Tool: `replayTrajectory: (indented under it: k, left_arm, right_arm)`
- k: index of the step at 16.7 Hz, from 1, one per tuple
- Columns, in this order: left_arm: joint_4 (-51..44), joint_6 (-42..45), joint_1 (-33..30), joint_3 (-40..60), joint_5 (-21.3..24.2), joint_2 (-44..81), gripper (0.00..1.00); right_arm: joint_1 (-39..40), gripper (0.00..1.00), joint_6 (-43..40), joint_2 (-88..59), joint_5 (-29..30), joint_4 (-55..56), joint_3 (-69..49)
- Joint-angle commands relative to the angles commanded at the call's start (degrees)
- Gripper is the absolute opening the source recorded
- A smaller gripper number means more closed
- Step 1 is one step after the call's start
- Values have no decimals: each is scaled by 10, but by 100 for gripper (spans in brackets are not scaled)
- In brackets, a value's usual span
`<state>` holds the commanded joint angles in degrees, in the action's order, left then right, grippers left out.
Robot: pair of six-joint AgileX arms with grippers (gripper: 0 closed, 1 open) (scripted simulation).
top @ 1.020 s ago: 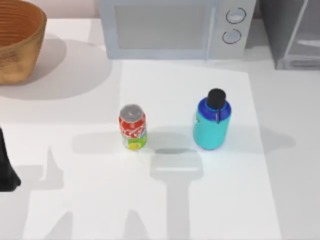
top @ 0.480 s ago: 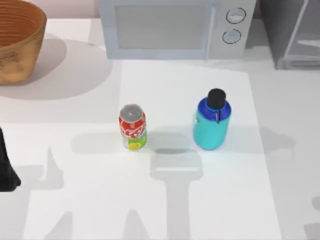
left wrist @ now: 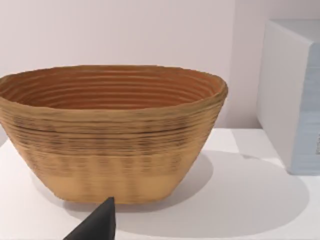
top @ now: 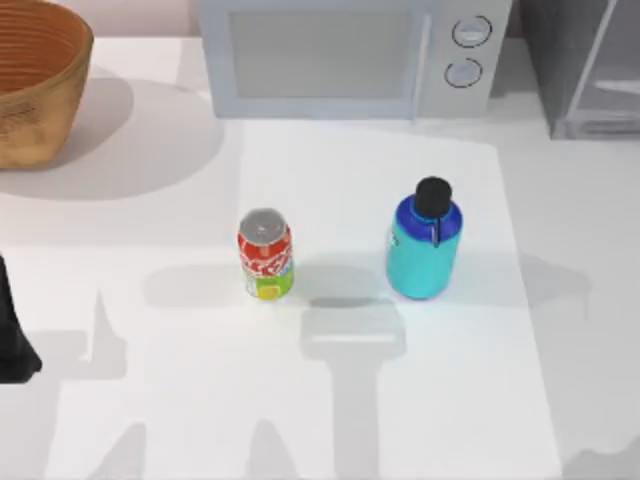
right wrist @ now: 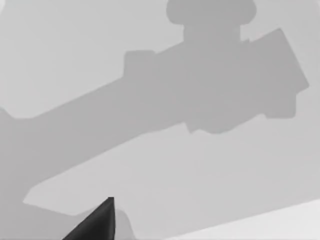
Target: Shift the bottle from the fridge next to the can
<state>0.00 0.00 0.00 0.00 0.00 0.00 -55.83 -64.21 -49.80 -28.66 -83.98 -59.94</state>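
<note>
You have the bottle [top: 423, 250] standing upright on the white table [top: 480, 400], a little right of the middle of the top view. Its black cap is on and the small loop hangs down its blue shoulder. The can [top: 265, 254] stands upright left of the bottle, near it but apart, with bare table between them. Both sit on the brighter patch of the table.

The fridge [top: 585, 65] is in the upper right corner of the top view, well apart from the bottle. Beside it, along the upper edge, you see the microwave [top: 350, 55] with its two round knobs. The basket [top: 35, 85] sits in the upper left corner; in the left wrist view it looms close, with the microwave's side at the right of that frame.

Your left arm [top: 12, 335] is a dark shape at the left edge of the top view, low down and well away from the can. A black fingertip [left wrist: 97, 225] pokes into the bottom of the left wrist view. You cannot tell how far that pincer is open.

In the right wrist view, a black fingertip [right wrist: 97, 222] shows at the bottom over bare table crossed by a broad grey shadow. You cannot tell that pincer's opening either, and nothing is seen held by it.
</note>
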Motion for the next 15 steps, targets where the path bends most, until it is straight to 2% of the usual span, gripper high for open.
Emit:
replayTrajectory:
  k: [5, 9, 12, 15]
  left_arm:
    - [0, 0, 0, 0, 0, 0, 100]
    - [0, 0, 0, 0, 0, 0, 100]
    - [0, 0, 0, 0, 0, 0, 100]
    - [0, 0, 0, 0, 0, 0, 100]
  right_arm:
    - [-230, 100, -256, -262, -120, -7, -80]
    - [-377, 100, -420, -429, -199, -12, -131]
    - [-449, 100, -501, -512, -239, -14, -156]
    - [-479, 100, -535, -546, -256, -15, -167]
